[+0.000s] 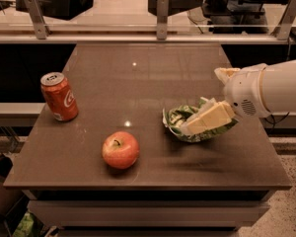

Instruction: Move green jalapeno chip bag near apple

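Observation:
The green jalapeno chip bag [178,118], wrinkly green and white foil, is just below my open gripper [190,126] over the right half of the table. The cream fingers [210,116] are open above it, and the white arm reaches in from the right. A shadow lies on the tabletop near the bag. The apple [120,149], red-orange with a dark stem, sits near the front edge, to the left of the bag and a little nearer the front, with a clear gap between them.
A red soda can [59,97] stands upright at the table's left side. The brown table [138,83] ends close in front of the apple. A railing with metal posts [162,15] runs behind the table's far edge.

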Motion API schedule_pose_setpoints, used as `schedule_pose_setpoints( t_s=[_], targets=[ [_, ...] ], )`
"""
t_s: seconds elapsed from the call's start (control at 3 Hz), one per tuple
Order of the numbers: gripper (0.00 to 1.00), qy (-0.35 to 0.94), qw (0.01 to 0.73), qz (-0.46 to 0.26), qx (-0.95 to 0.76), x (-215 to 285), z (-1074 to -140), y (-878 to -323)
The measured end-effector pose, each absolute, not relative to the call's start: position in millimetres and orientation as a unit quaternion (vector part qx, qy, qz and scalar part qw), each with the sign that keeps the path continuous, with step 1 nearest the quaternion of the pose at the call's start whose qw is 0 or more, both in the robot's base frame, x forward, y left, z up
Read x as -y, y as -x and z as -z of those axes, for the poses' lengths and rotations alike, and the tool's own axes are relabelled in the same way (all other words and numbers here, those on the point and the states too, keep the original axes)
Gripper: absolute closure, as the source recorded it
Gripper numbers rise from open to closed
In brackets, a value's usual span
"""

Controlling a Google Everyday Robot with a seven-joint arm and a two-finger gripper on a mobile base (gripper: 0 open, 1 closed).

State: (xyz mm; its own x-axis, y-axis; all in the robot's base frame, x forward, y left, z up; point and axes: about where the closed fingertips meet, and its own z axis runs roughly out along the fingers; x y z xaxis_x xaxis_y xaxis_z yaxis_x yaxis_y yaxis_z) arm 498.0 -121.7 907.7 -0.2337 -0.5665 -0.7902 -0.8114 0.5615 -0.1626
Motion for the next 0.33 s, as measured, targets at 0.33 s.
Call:
schedule_pose_setpoints(
  t_s=[0.33],
  targets=[
    [0.0,0.446,0.429,-0.143,-0.772,121.6,-907.7,-497.9]
  ],
)
